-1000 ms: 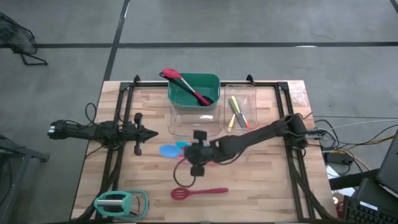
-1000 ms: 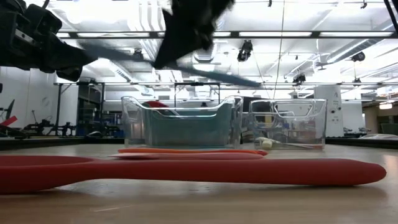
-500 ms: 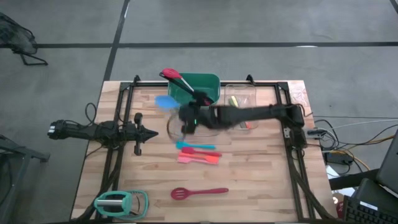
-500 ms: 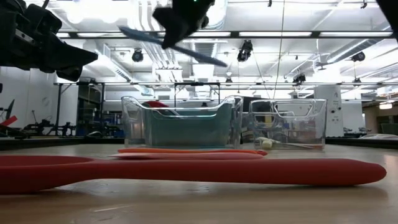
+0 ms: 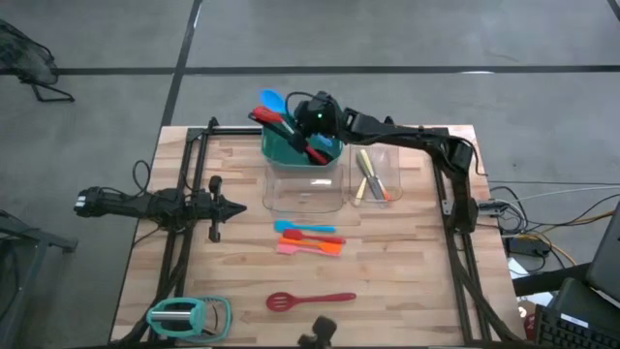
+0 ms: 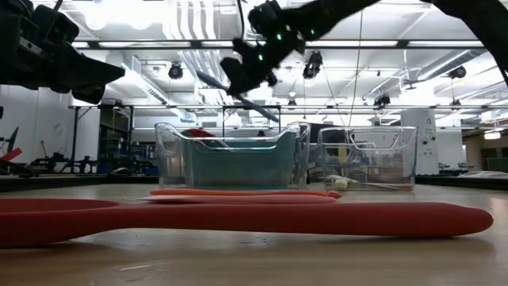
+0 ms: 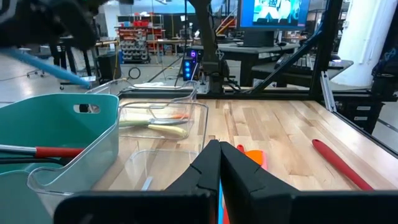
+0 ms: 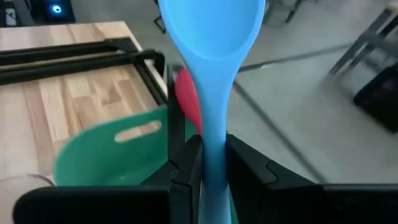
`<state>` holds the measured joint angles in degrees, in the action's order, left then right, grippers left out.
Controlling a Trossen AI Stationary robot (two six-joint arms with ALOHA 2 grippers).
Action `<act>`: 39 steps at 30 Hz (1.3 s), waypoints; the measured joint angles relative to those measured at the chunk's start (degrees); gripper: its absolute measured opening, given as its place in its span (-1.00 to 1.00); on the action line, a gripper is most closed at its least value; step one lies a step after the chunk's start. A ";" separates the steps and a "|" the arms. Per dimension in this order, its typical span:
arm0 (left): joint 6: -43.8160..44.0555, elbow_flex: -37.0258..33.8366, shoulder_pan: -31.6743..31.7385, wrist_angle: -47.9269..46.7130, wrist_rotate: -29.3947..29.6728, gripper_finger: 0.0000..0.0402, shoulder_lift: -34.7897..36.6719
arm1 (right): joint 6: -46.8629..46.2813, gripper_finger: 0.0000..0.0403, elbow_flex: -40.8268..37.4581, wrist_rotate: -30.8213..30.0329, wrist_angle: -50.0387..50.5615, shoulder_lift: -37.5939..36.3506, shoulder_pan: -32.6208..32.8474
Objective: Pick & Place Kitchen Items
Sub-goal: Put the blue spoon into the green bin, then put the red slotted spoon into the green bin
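My right gripper [image 5: 298, 112] is over the green bin [image 5: 289, 157] at the table's far edge, shut on a blue spoon [image 5: 271, 100] whose bowl [image 8: 211, 28] sticks out ahead of the fingers. Red utensils [image 5: 315, 150] lie in the green bin, their ends leaning over its rim. Blue, pink and orange utensils [image 5: 310, 238] lie flat mid-table. A red slotted turner [image 5: 310, 301] lies flat nearer the front. My left gripper [image 5: 232, 206] waits shut at the left, level above the table. My right gripper pinches the blue spoon's handle [image 8: 212, 140] between its two fingers [image 8: 185, 171], which lie along the handle, the bowl pointing ahead. The spoon is lifted clear above the green bin, tilted, its bowl end [image 6: 208, 78] higher than its handle end [image 6: 270, 117].
One clear bin [image 5: 302, 192] stands in front of the green bin; another [image 5: 392, 155] to its right holds yellow and orange utensils. A mint-green and grey gadget [image 5: 189, 315] sits at the near left corner. Black frame rails [image 5: 179, 242] run along both table sides.
My right gripper has swung from mid-table toward the far edge, rising a little and turning, and has carried the blue spoon clear of the table to above the green bin. The pink, orange and small blue utensils have stayed where they lay.
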<state>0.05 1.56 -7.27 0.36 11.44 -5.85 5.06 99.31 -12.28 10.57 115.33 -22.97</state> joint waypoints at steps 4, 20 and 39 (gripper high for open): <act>0.00 0.00 0.02 0.00 0.00 -0.95 0.00 | -2.60 -0.73 -4.35 2.02 -3.74 0.02 -2.59; 0.00 0.01 0.02 0.00 0.00 -0.95 0.00 | -0.63 -0.74 -13.78 3.81 -7.32 0.04 -2.79; 0.00 0.01 0.02 -0.02 0.00 -0.95 0.02 | -1.68 -0.73 -15.92 9.58 -9.44 0.06 -2.75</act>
<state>0.05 1.56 -7.25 0.34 11.44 -5.83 3.37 83.40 -2.70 1.13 115.39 -25.72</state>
